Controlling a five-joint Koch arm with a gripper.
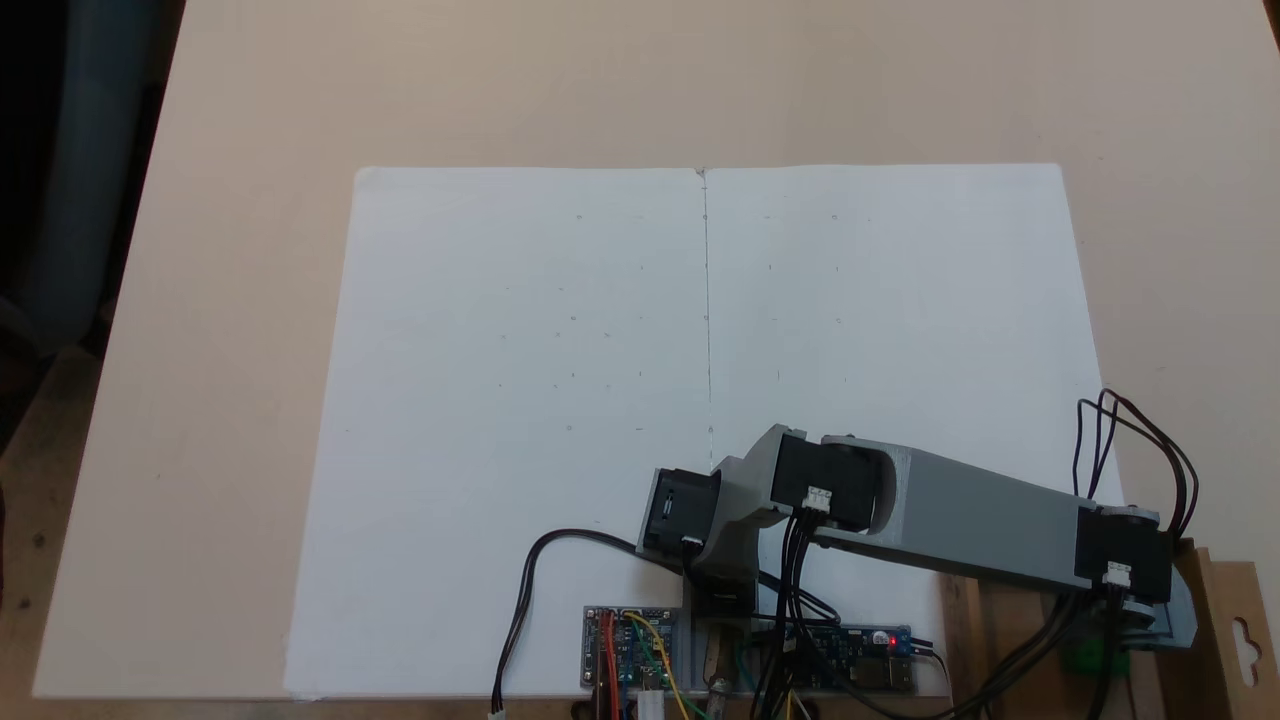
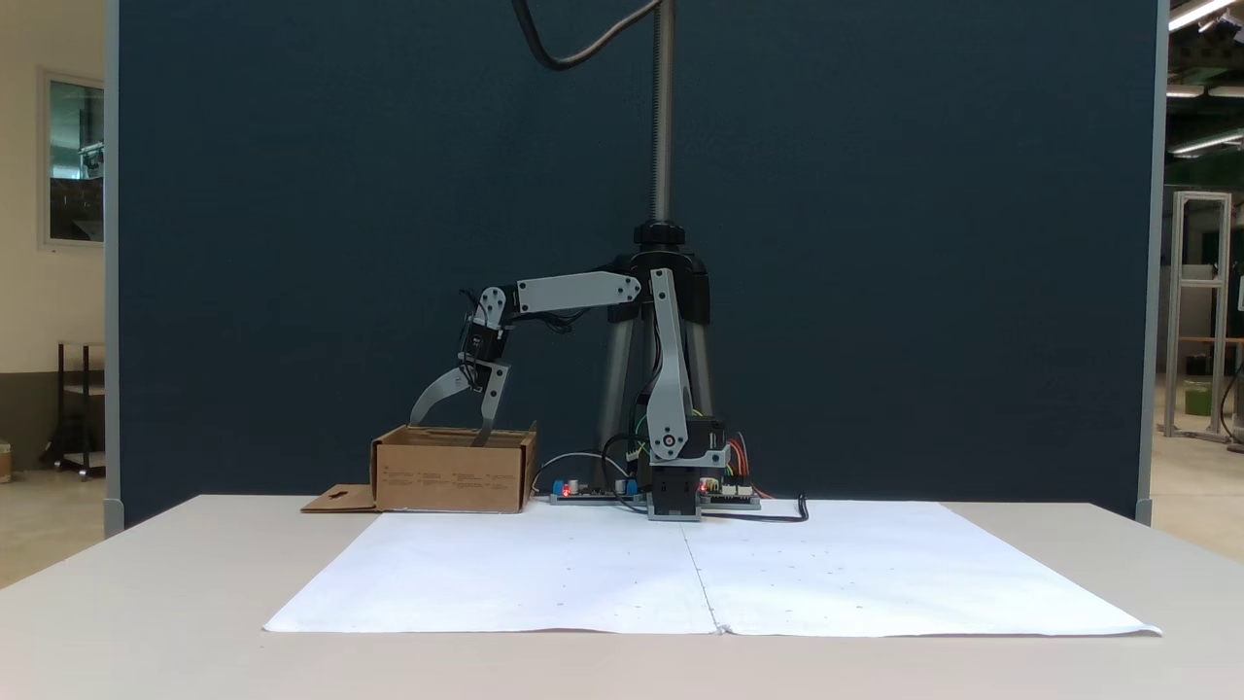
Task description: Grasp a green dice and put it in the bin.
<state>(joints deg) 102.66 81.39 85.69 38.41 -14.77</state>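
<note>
White paper covers the pale surface [image 2: 175,583]. The end effector [image 2: 449,428] hangs spread open over the bin [image 2: 452,476], the green dice [image 1: 1095,655] lying inside; release looks done, retreat seems next

A dark blue partition [image 2: 875,292] backs a beige table [image 2: 146,583] spread with white paper [image 2: 583,583], ceiling strip lights [image 2: 1200,12] glowing beyond.

The arm [image 2: 583,292] has grey printed links, black motors, looping black cables and grey tapered jaws.
</note>
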